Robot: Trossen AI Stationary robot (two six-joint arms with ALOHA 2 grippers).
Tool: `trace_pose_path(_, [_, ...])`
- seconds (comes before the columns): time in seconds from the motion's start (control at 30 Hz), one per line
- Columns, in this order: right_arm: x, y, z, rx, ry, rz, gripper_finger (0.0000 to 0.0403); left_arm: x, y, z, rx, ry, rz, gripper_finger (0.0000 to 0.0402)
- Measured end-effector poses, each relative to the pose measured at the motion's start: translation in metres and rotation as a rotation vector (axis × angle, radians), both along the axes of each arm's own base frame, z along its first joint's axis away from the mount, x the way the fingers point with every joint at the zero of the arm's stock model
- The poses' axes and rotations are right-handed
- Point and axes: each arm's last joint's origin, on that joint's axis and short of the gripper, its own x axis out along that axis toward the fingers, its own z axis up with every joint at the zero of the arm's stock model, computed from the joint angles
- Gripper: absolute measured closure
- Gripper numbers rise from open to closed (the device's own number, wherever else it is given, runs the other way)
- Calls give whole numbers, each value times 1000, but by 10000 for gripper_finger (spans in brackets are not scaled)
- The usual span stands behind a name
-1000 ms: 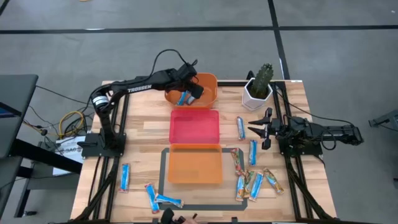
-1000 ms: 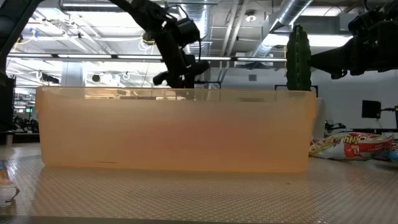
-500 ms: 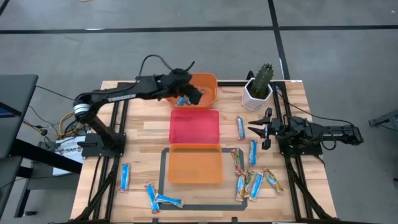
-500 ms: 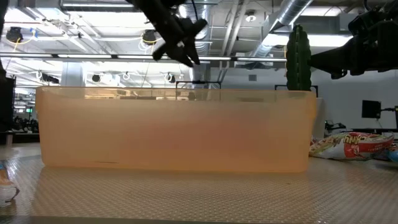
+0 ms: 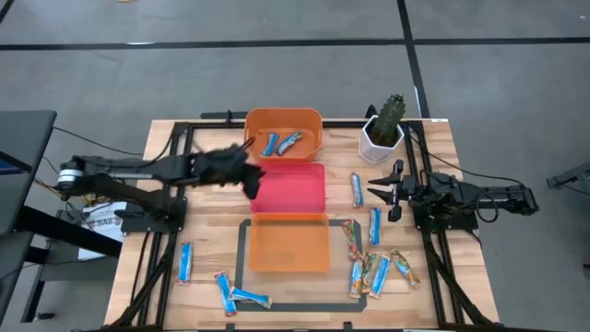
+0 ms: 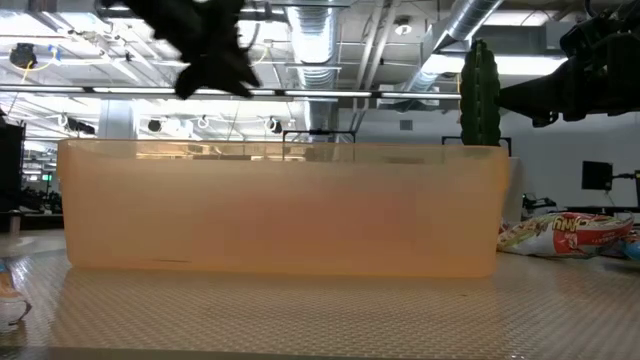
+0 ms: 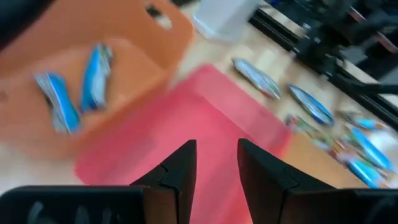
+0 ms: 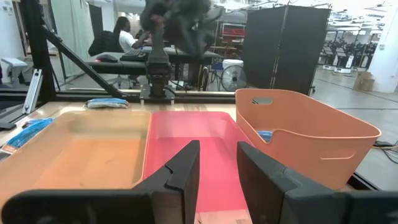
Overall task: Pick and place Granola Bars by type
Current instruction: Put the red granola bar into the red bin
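The wooden surface [image 5: 212,198] carries a pink-red tray [image 5: 289,188] just right of the blurred left pincer [image 5: 249,177], whose fingers stand narrowly apart and seemingly empty. The orange bin [image 5: 283,129] beyond it holds two blue-and-white Granola Bars [image 5: 279,143]. The right pincer [image 5: 376,191] waits, narrowly parted and empty, near more bars [image 5: 374,225].

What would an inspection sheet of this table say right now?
Surface: pale wooden table.
Job's things: two blue-and-white foil bars in the orange tub; pink-red tray and orange tray empty; other bars loose at both sides.
Clutter: cactus in a white pot.
Grippers: left gripper empty, at the pink-red tray's edge; right gripper empty beside loose bars.
Cables: bundle off the left edge.
Surroundings: person seated.
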Motion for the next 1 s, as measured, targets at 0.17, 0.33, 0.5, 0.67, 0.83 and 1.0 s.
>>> trace_pose_path(0.17, [0,0,0,0,0,1,301,-33,-27,-25,-154,-38,-26,293])
trace_pose_path(0.33, [0,0,0,0,0,0,301,-58,-45,-51,-330,-32,-15,293])
trace_pose_path(0.5, [0,0,0,0,0,0,301,-77,-54,-69,-442,48,20,293])
trace_pose_path(0.67, [0,0,0,0,0,0,301,-90,-58,-75,-456,148,33,293])
trace_pose_path(0.83, [0,0,0,0,0,0,301,-99,-59,-79,-467,231,41,293])
trace_pose_path(1.0, [0,0,0,0,0,0,301,-104,-59,-79,-464,250,27,293])
